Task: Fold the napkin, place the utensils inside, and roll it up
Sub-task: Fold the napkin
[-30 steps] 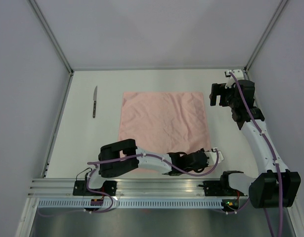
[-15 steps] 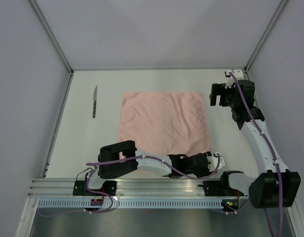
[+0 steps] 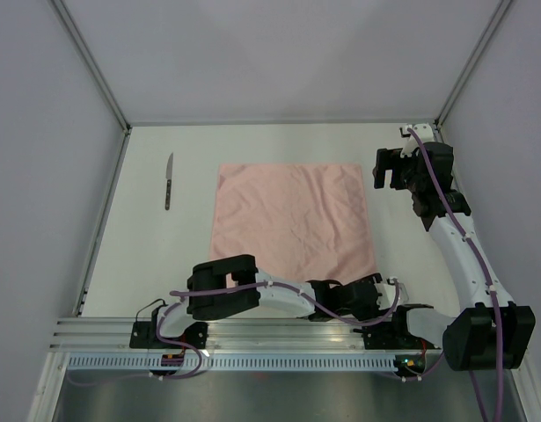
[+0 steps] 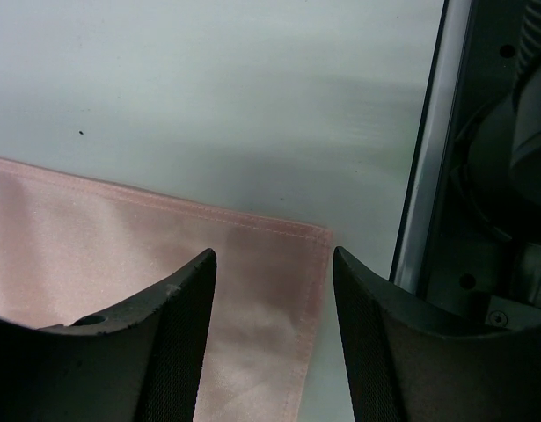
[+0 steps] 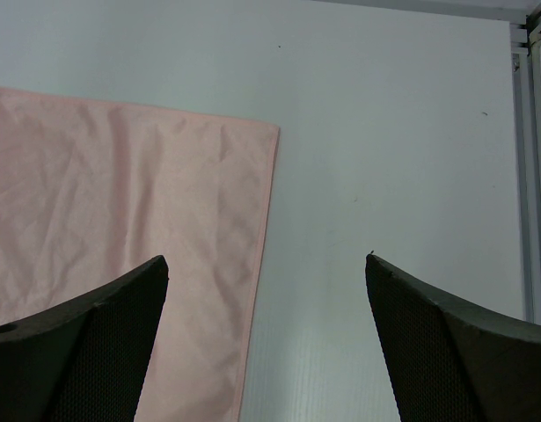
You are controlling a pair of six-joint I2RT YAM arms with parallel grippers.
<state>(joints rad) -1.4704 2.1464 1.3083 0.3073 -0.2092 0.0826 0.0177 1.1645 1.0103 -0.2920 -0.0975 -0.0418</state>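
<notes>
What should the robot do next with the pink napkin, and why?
Probably lower the left gripper onto the near right corner of the napkin and pinch it, to start the fold. The napkin lies flat and unfolded, that corner sits just ahead of the open jaws, and the knife lies off to the left, not yet on the cloth.

The salmon-pink napkin (image 3: pixel 292 220) lies spread flat and unfolded, the knife (image 3: pixel 169 180) well apart to its left.
</notes>
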